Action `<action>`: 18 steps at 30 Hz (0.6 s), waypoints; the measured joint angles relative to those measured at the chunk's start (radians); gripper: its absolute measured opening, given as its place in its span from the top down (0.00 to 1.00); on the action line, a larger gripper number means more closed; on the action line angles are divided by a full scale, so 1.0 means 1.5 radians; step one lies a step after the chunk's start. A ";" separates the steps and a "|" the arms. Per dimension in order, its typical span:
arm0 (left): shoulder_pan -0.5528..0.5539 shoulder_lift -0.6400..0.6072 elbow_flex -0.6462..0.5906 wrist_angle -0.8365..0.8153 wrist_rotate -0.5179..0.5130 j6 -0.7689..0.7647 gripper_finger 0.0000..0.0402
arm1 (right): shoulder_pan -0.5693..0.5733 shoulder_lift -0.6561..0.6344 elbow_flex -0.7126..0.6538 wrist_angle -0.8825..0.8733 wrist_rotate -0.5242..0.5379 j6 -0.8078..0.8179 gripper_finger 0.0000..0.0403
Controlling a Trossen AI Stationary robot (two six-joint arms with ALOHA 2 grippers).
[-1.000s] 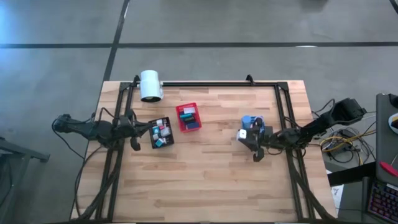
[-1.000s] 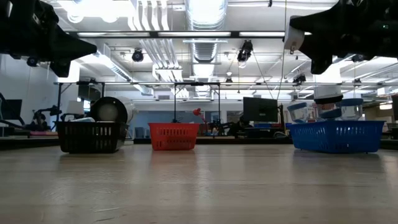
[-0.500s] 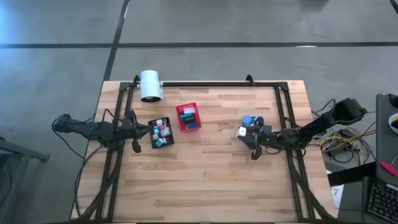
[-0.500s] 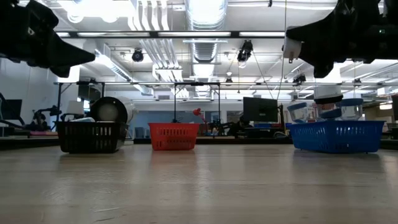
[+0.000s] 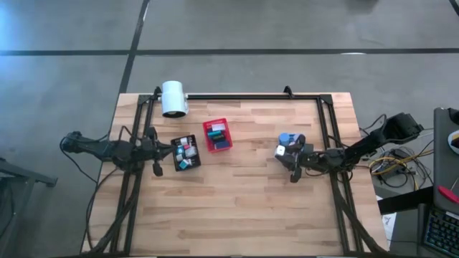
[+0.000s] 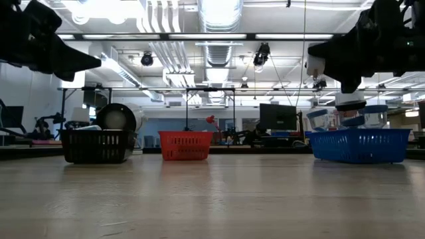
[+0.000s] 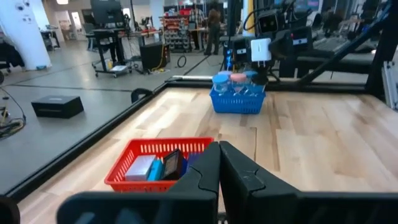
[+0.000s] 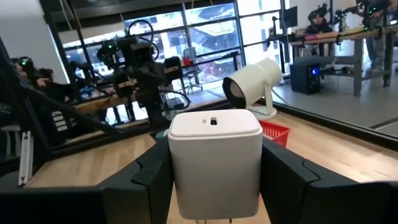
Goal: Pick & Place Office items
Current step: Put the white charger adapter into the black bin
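Wooden tabletop [image 5: 237, 193] held three bins; right gripper [image 5: 281, 151] clamped a white charger block [image 8: 214, 163] by its flat sides above blue bin [image 5: 290, 138]. Looked rigid, light, smooth. Left gripper [image 7: 219, 167] shut, empty.

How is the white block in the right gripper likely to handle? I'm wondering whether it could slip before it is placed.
The white block looks like stiff moulded plastic with smooth, rounded sides, so it could be somewhat slippery. The right gripper clamps it on two flat opposite faces, which probably holds it steady. Its boxy shape suggests it would sit flat once released rather than roll.
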 joint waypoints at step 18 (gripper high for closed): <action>0.000 0.013 0.034 0.135 0.035 -0.013 0.98 | -0.004 0.000 0.291 -0.282 -0.076 -0.121 0.56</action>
